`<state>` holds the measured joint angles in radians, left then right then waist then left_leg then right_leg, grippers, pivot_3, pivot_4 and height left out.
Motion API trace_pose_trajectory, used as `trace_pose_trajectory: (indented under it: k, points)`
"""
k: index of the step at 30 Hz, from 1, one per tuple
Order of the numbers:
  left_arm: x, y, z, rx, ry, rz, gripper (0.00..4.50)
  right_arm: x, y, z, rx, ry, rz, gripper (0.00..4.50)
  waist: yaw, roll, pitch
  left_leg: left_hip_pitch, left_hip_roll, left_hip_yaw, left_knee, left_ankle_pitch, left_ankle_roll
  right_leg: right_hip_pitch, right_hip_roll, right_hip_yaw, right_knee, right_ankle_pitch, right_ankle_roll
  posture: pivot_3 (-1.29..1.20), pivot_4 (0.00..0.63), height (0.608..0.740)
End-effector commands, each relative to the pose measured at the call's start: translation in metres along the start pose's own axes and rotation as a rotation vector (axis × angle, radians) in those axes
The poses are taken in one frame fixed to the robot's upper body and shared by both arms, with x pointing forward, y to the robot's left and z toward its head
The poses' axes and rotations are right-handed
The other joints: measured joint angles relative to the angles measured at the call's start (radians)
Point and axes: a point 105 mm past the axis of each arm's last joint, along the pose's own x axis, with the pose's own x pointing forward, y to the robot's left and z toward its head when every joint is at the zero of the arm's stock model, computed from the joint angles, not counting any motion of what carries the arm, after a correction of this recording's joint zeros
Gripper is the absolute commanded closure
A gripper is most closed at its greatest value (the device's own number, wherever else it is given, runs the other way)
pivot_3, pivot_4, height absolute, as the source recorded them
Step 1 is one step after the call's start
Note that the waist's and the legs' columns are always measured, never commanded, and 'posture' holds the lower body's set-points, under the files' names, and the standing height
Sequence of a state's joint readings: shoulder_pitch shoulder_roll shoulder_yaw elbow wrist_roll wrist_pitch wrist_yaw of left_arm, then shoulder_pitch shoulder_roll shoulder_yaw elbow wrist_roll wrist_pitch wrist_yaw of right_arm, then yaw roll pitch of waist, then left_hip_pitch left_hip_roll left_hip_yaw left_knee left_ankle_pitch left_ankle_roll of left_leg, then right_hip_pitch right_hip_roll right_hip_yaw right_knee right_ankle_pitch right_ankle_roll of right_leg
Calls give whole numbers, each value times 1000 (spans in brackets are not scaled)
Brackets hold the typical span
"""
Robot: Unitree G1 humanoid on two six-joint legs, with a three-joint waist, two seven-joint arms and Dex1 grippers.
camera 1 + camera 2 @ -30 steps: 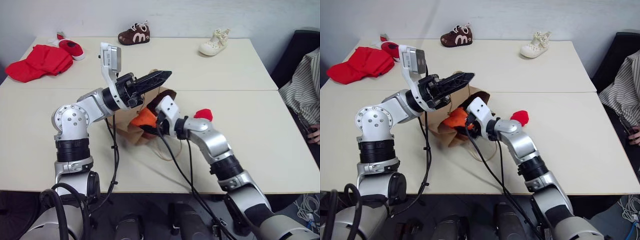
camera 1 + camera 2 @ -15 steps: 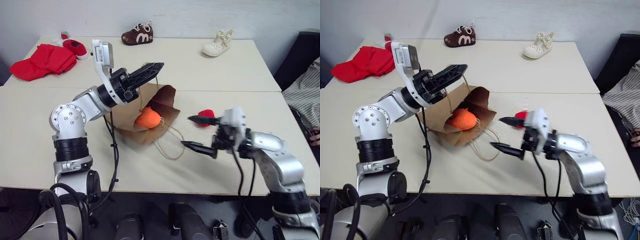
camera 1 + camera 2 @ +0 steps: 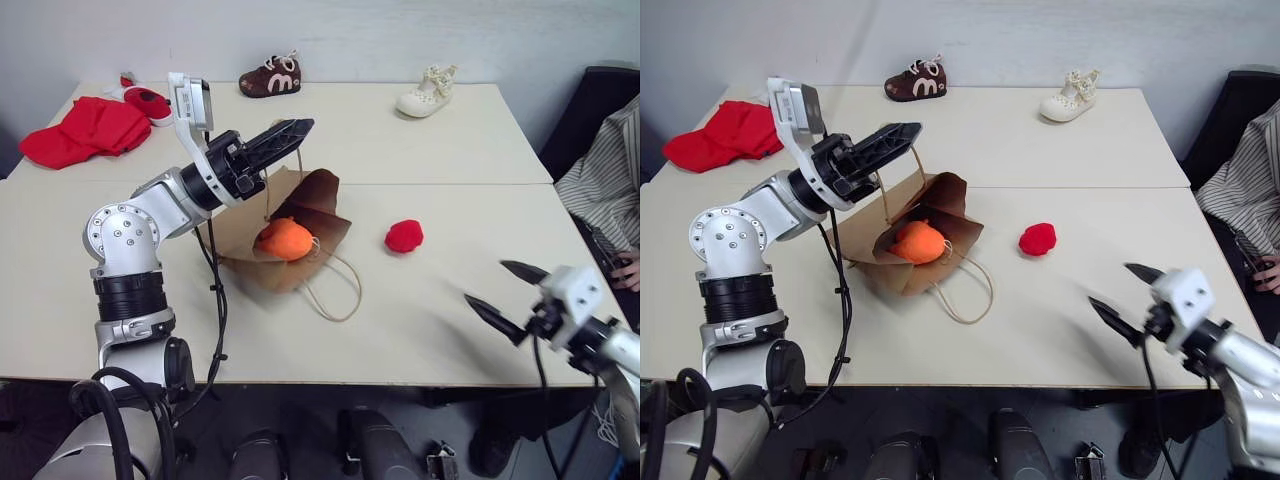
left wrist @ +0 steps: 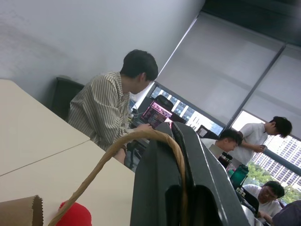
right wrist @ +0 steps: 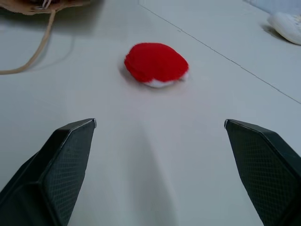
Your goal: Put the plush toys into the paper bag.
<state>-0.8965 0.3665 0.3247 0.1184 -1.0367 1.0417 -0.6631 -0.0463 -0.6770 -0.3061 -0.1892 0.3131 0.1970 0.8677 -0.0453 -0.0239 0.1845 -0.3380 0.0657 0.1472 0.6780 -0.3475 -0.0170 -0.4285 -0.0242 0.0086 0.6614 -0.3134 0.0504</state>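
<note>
We see the orange plush toy [image 3: 286, 239] lying in the mouth of the paper bag [image 3: 262, 236], which lies on its side near the middle of the desk [image 3: 430, 150] with its opening toward about 3 o'clock. The red plush toy [image 3: 404, 236] rests on the bare desk just beyond that opening, at 3 o'clock of the bag and apart from it.

Our left gripper [image 3: 297, 130] is closed on one of the bag's loop handles [image 4: 117, 150], holding the upper edge of the mouth lifted; the other handle [image 3: 335, 295] trails loose on the desk toward 5 o'clock. A second ago our right gripper [image 3: 508, 292] was buried in the bag's mouth against the orange toy; now it has pulled away to about 4 o'clock of the bag, near the desk's front edge, its fingers spread wide and empty, pointing at the red toy with clear desk between them. The orange toy has stayed inside.

Around this, a red cloth [image 3: 80, 130] and a red-and-white shoe [image 3: 147, 101] sit at 10 o'clock, a brown shoe [image 3: 270, 76] at 12 and a cream shoe [image 3: 427, 93] at 1 along the far edge. A person in a striped shirt [image 3: 605, 190] sits at the desk's 3 o'clock side
</note>
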Motion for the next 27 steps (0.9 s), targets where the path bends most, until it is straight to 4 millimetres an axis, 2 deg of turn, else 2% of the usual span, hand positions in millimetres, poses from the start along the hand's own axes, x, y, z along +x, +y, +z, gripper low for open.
trace_pose_trajectory:
  k: [1, 5, 10, 15, 20, 24, 27]
  points:
    - [7, -11, 4, 29, 2, -38, 4500, 42, -6, 11, -48, 51, 104, 25, -4, 0, 0, 0, 0, 0, 0, 0, 0, 0, 0, 0, 0, 0, 0, 0, 150, 740]
    - [9, -11, 0, 22, 20, -40, 4500, 80, -18, 14, -83, 113, 185, 25, 2, 0, 0, -1, 1, -1, 0, 1, 0, -1, 0, -1, 0, -1, -1, 0, 150, 740]
    - [10, -14, -3, 28, 44, -45, 4500, 106, -28, 1, -98, 228, 260, 25, 12, 0, 0, -4, 0, -1, 0, 1, 1, -2, -1, -2, -2, -1, -1, 0, 150, 740]
    - [8, -13, -2, 40, 42, -30, 4500, 121, -32, 7, -81, 175, 265, 1612, 7, 0, 0, -4, 1, -1, 0, 0, 1, -3, -1, -2, -1, -1, -1, 0, 150, 740]
    - [7, -12, -2, 29, 37, -20, 4500, 118, -25, 11, -88, 147, 327, 3238, -3, 0, 0, -4, 1, -1, 0, 0, 1, -3, -1, -2, -1, -1, -1, 0, 150, 740]
    - [9, -12, 0, 10, 28, -33, 4500, 102, 5, 51, -38, 10, 514, 4264, -4, 0, 0, -5, 1, -2, 0, 0, 0, -3, -1, -3, -1, -1, -1, 0, 150, 740]
    - [12, -13, 0, -2, 26, -46, 4500, 99, 36, 78, 43, -27, 570, 4421, -8, 0, 0, -8, 1, -2, 1, 0, 0, -7, -2, -3, 1, -1, -1, 0, 150, 740]
